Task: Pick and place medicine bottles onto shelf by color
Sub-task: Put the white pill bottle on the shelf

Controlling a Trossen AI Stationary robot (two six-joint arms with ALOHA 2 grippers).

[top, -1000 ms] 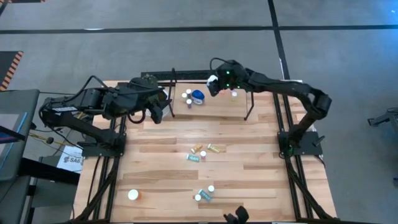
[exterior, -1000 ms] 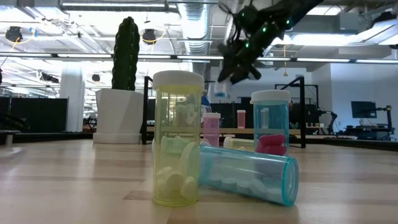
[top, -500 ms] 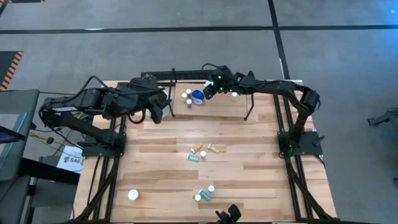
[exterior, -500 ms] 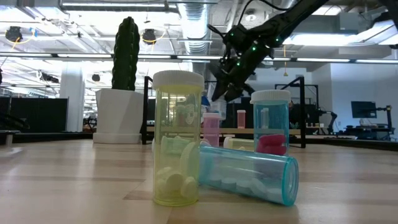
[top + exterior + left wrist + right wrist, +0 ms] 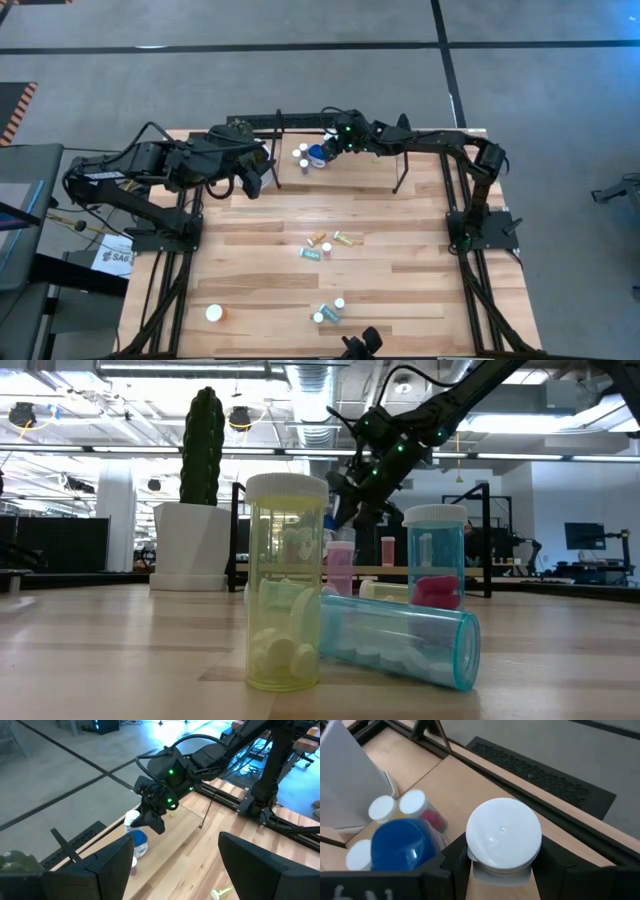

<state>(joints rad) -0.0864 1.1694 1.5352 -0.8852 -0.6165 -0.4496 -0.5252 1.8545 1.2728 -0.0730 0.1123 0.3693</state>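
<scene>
Grey concrete floor [image 5: 300, 70] surrounds the table; ceiling ducts [image 5: 310, 390] and strip lights [image 5: 170, 452] hang overhead.

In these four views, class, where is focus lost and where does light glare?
Low view: the near yellow bottle is sharp, the shelf behind soft, ceiling lights glaring. Right wrist view: the white cap in the right gripper is bright, the blue bottle blurred.

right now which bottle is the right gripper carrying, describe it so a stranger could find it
Start at the shelf along the table's far edge, then follow the right arm to the right gripper above the board. Between its fingers sits a white-capped bottle, next to the blue bottle. It alone is clamped and held up.
</scene>
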